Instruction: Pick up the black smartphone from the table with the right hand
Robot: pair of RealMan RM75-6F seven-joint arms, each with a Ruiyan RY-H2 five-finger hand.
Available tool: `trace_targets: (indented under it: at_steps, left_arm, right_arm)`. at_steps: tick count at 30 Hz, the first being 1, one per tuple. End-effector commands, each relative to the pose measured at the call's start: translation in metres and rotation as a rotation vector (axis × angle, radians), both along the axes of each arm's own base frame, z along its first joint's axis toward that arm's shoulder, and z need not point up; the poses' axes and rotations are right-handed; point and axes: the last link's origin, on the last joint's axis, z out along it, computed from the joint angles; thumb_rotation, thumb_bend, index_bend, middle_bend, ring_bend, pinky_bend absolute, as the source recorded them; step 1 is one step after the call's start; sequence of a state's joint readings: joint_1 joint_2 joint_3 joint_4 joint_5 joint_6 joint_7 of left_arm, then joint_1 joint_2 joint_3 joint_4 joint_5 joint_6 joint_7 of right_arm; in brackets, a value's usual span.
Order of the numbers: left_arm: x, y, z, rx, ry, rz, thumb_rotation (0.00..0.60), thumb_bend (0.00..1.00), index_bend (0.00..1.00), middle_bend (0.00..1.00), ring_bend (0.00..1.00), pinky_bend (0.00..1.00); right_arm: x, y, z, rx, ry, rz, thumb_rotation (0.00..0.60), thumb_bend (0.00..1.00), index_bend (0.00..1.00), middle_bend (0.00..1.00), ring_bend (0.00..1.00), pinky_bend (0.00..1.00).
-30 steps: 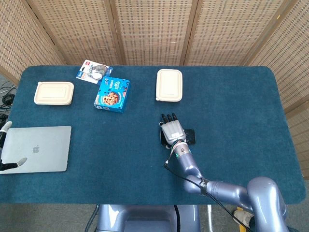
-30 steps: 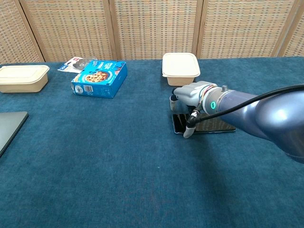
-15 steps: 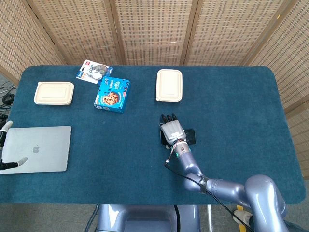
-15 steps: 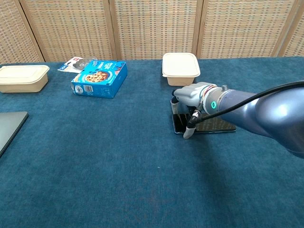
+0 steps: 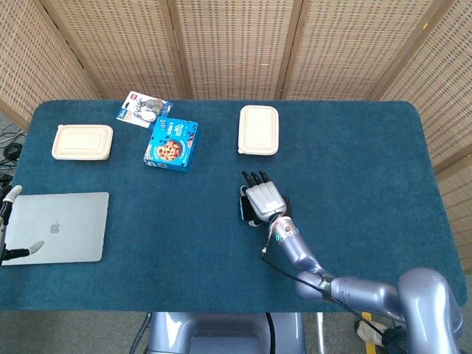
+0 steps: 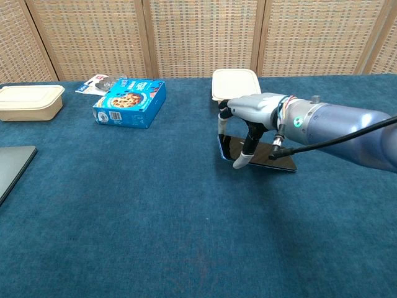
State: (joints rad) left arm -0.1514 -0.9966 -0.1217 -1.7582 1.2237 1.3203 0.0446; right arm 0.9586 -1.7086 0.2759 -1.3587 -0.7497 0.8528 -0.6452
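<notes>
One right hand (image 6: 251,118): fingers (image 6: 240,161) clamp black smartphone (image 6: 257,153), far edge tilted off table (image 6: 124,211).

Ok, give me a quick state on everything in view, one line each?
black smartphone: held, left end tilted up off the table
right hand: gripping the phone from above
left hand: at the laptop's left edge, holding nothing
laptop: lid closed, flat
cookie box: closed, lying flat
left container: lid on
far container: lid on
blister pack: lying flat

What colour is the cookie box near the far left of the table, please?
Bright blue, with cookies pictured on top; the cookie box shows best in the chest view.
</notes>
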Motion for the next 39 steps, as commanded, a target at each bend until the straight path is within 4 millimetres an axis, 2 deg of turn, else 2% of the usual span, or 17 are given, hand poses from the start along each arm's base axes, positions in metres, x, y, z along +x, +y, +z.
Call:
trace_targets:
  at_steps: [1, 6, 9, 16, 26, 28, 30, 32, 33, 35, 39]
  left_arm:
    - [0.001, -0.001, 0.0, 0.0, 0.0, -0.002, 0.6, 0.0, 0.0, 0.0, 0.0, 0.0]
    - [0.002, -0.002, 0.0, 0.0, -0.003, -0.005, 0.6, 0.0, 0.0, 0.0, 0.0, 0.0]
    - [0.003, -0.003, 0.0, 0.0, -0.006, -0.005, 0.6, 0.0, 0.0, 0.0, 0.0, 0.0]
    - [0.005, -0.005, 0.0, -0.002, -0.006, -0.016, 0.6, 0.0, 0.0, 0.0, 0.0, 0.0]
    - [0.007, -0.007, -0.001, -0.005, -0.002, -0.022, 0.6, 0.0, 0.0, 0.0, 0.0, 0.0]
    - [0.007, -0.007, -0.001, -0.004, -0.001, -0.024, 0.6, 0.0, 0.0, 0.0, 0.0, 0.0]
    - [0.008, -0.007, -0.001, -0.001, 0.0, -0.025, 0.6, 0.0, 0.0, 0.0, 0.0, 0.0]
    - [0.008, -0.008, -0.001, 0.001, 0.001, -0.026, 0.6, 0.0, 0.0, 0.0, 0.0, 0.0]
    - [0.008, -0.008, -0.001, 0.001, 0.001, -0.026, 0.6, 0.0, 0.0, 0.0, 0.0, 0.0]
    - [0.008, -0.008, -0.001, 0.002, 0.003, -0.027, 0.6, 0.0, 0.0, 0.0, 0.0, 0.0]
    - [0.01, -0.009, -0.002, 0.001, 0.005, -0.033, 0.6, 0.0, 0.0, 0.0, 0.0, 0.0]
  right_arm:
    - [0.001, 0.005, 0.02, 0.012, -0.154, -0.019, 0.6, 0.23, 0.55, 0.0, 0.0, 0.0]
    - [0.001, 0.008, 0.042, 0.035, -0.373, -0.064, 0.6, 0.24, 0.56, 0.0, 0.0, 0.0]
    - [-0.007, 0.01, 0.051, 0.028, -0.482, -0.087, 0.6, 0.26, 0.56, 0.0, 0.0, 0.0]
    - [-0.045, 0.01, 0.062, 0.038, -0.671, -0.174, 0.6, 0.26, 0.56, 0.0, 0.0, 0.0]
    - [-0.103, 0.022, 0.067, 0.062, -0.672, -0.192, 0.6, 0.26, 0.55, 0.0, 0.0, 0.0]
    - [-0.113, 0.025, 0.07, 0.077, -0.672, -0.186, 0.6, 0.26, 0.47, 0.0, 0.0, 0.0]
    - [-0.123, 0.029, 0.074, 0.09, -0.661, -0.167, 0.6, 0.23, 0.22, 0.0, 0.0, 0.0]
    - [-0.134, 0.035, 0.079, 0.105, -0.627, -0.134, 0.6, 0.15, 0.04, 0.0, 0.0, 0.0]
    - [-0.14, 0.038, 0.082, 0.111, -0.605, -0.115, 0.6, 0.09, 0.01, 0.0, 0.0, 0.0]
    - [-0.15, 0.041, 0.088, 0.106, -0.562, -0.073, 0.6, 0.01, 0.0, 0.0, 0.0, 0.0]
    - [-0.163, 0.045, 0.098, 0.083, -0.509, -0.025, 0.6, 0.0, 0.0, 0.0, 0.0, 0.0]
